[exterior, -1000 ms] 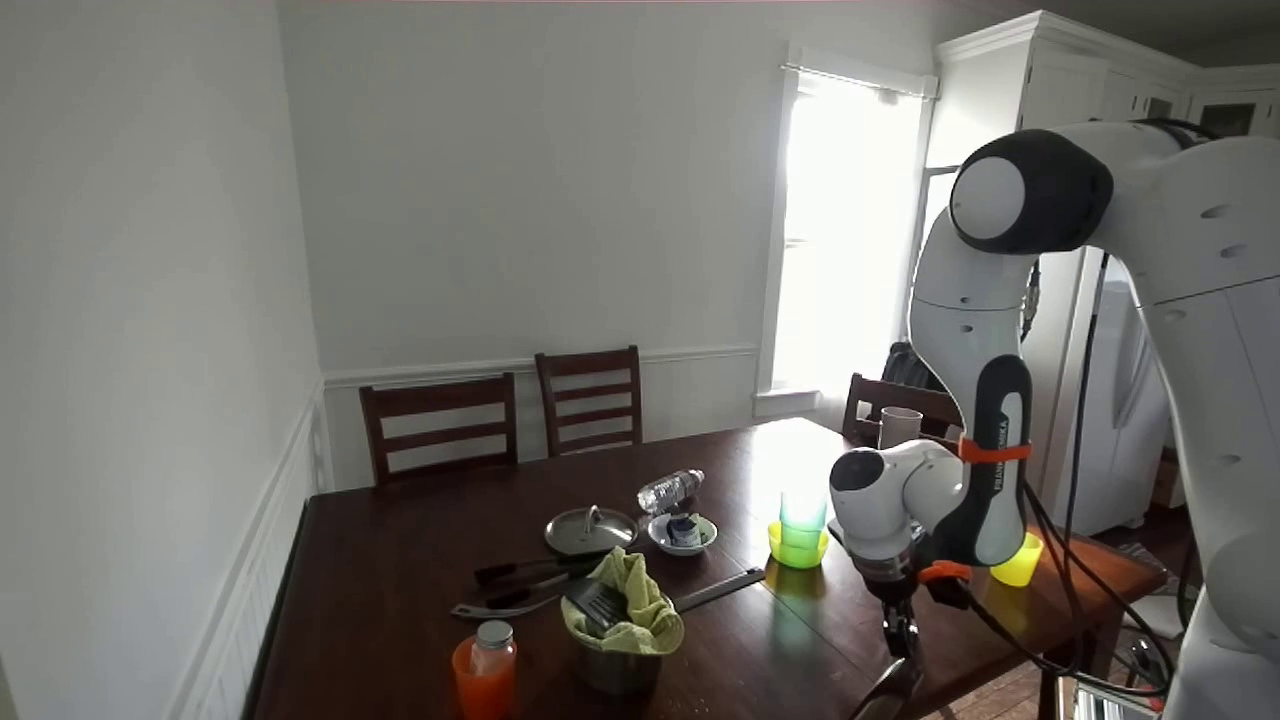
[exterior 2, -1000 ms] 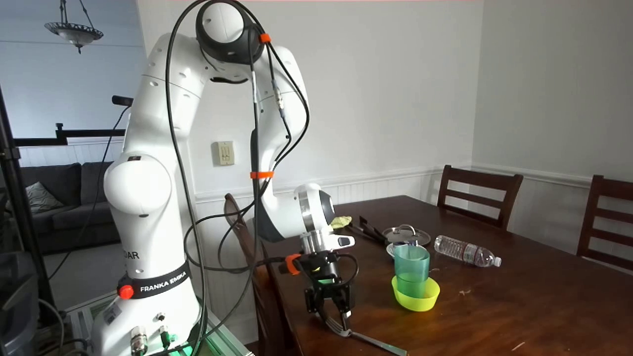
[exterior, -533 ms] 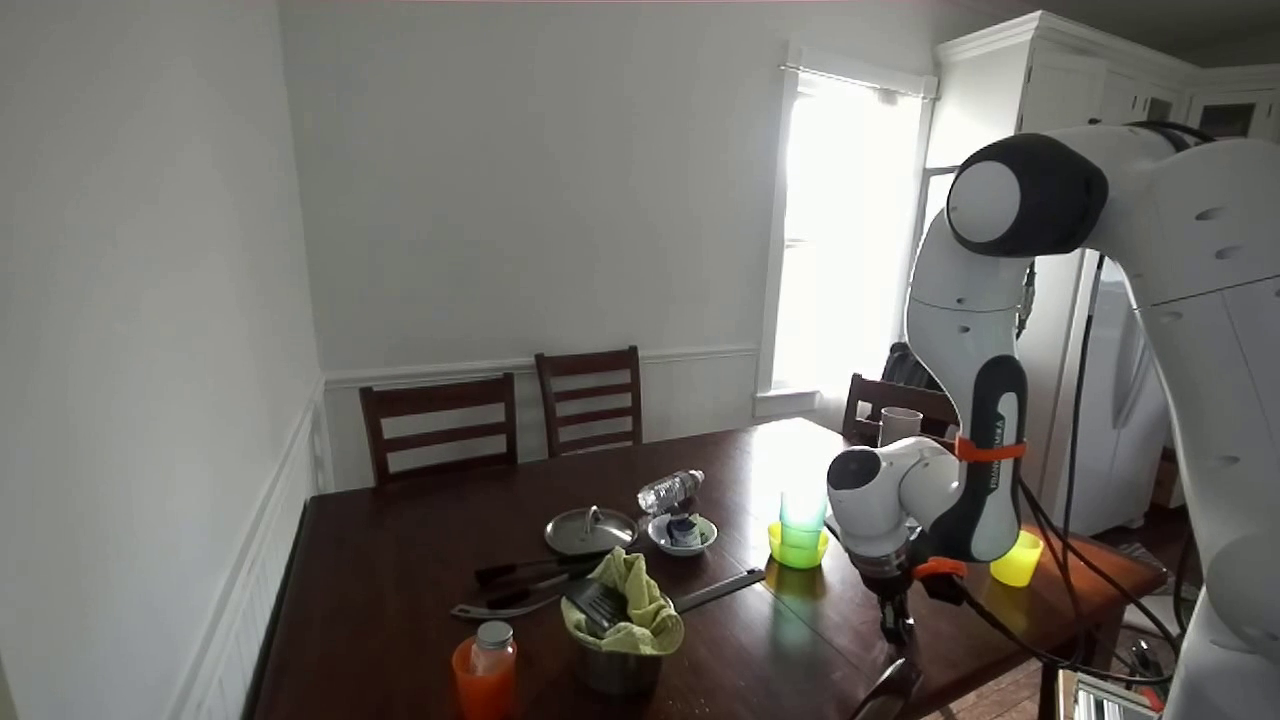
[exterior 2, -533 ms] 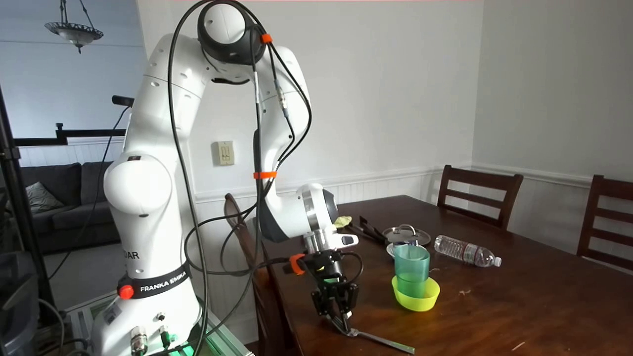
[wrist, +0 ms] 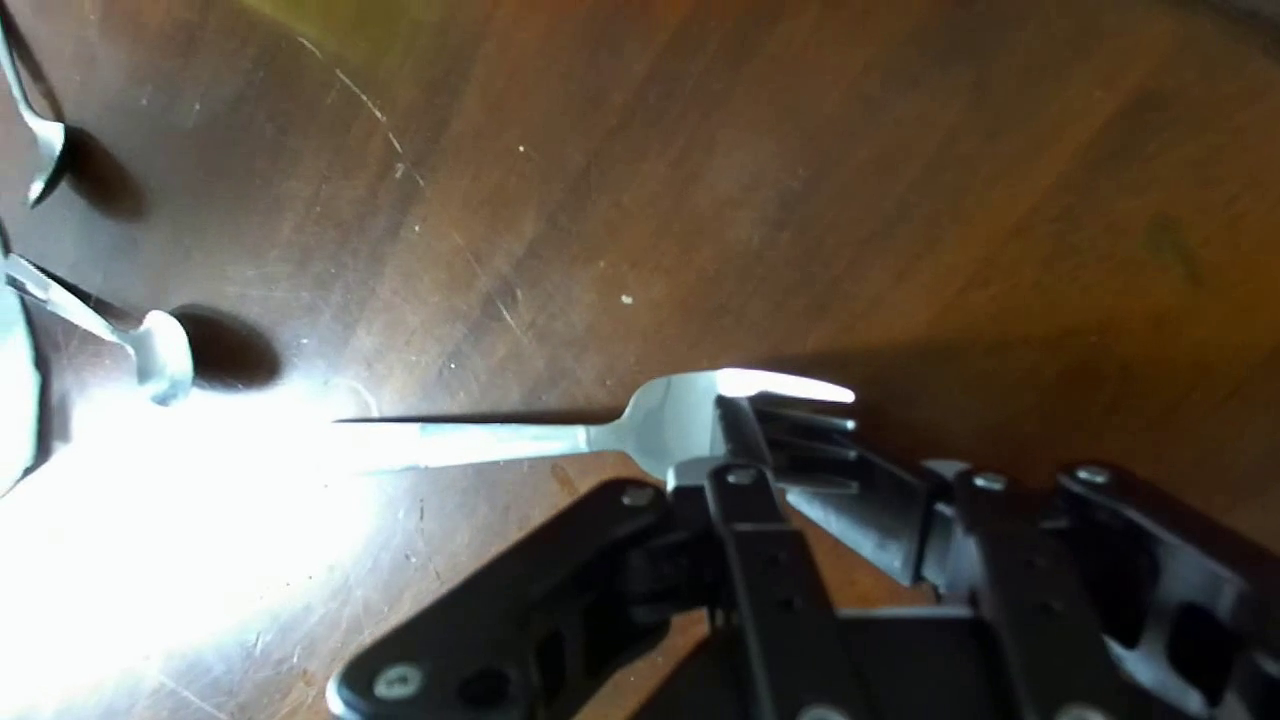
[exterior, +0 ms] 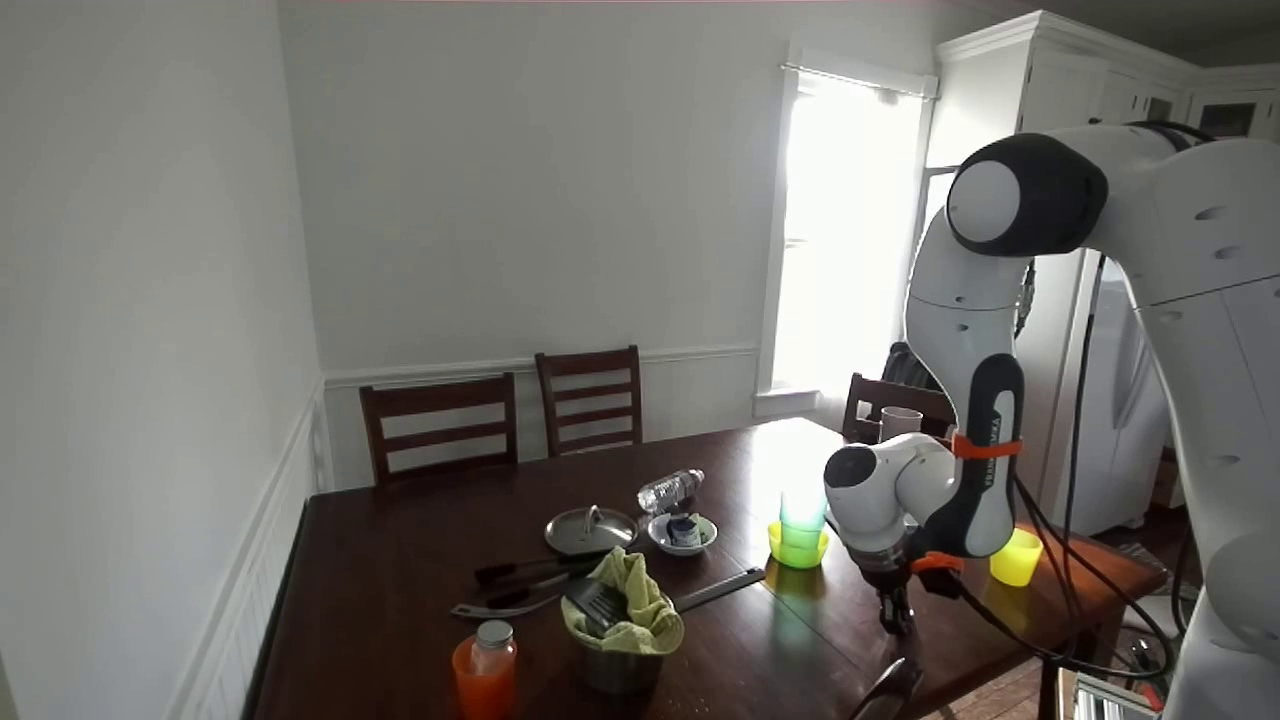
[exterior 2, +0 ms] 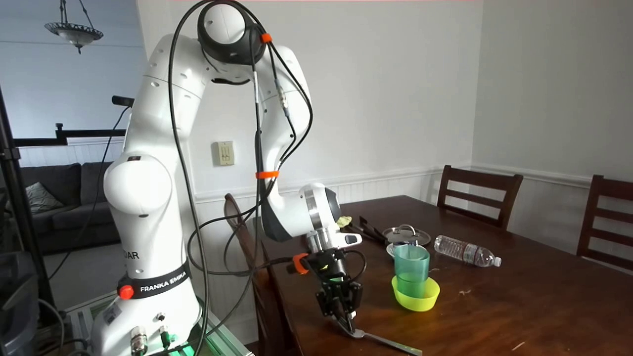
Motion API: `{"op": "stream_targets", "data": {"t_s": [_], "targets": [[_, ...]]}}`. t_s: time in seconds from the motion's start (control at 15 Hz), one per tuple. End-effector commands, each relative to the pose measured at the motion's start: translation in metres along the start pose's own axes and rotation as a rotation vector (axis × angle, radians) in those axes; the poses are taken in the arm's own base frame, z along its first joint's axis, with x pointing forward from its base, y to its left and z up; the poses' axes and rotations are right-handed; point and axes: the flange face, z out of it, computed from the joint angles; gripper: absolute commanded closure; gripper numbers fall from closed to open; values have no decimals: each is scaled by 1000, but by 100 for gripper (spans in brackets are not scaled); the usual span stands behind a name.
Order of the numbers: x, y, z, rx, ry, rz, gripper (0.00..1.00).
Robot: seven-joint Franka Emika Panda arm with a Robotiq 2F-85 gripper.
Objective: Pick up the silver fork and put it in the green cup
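Observation:
The silver fork (wrist: 675, 420) shows in the wrist view, tines at the jaws and handle pointing left into glare. My gripper (wrist: 775, 450) is still closing on its tine end, one finger across the tines' front and the other pad behind them. In an exterior view the gripper (exterior 2: 347, 324) is closing on the fork (exterior 2: 390, 344) with its handle slanting down to the right, low over the table; the exact height is unclear. The green cup (exterior 2: 411, 262), a translucent blue-green tumbler, stands upright in a yellow-green bowl (exterior 2: 430, 296), right of the gripper. In another exterior view the cup (exterior: 803, 510) stands left of the gripper (exterior: 896, 622).
Two spoons (wrist: 160, 350) lie at the wrist view's left. A yellow cup (exterior: 1015, 558) stands behind the arm. A pot with cloth (exterior: 620, 672), orange cup (exterior: 485, 695), lid (exterior: 575, 535), white bowl (exterior: 703, 545) and bottle (exterior 2: 462, 249) are also on the table.
My gripper has moved a little to the right in the exterior view facing the robot base, and the fork has moved along with it. The cup and bowl have not moved.

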Motion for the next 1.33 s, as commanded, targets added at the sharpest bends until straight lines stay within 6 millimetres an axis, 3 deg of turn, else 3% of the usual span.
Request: {"op": "stream_targets", "data": {"t_s": [0.0,1.27], "targets": [[-5,11,1,-7,-30,8,97],[4,55,-48,-113,-45,20,99]]}}
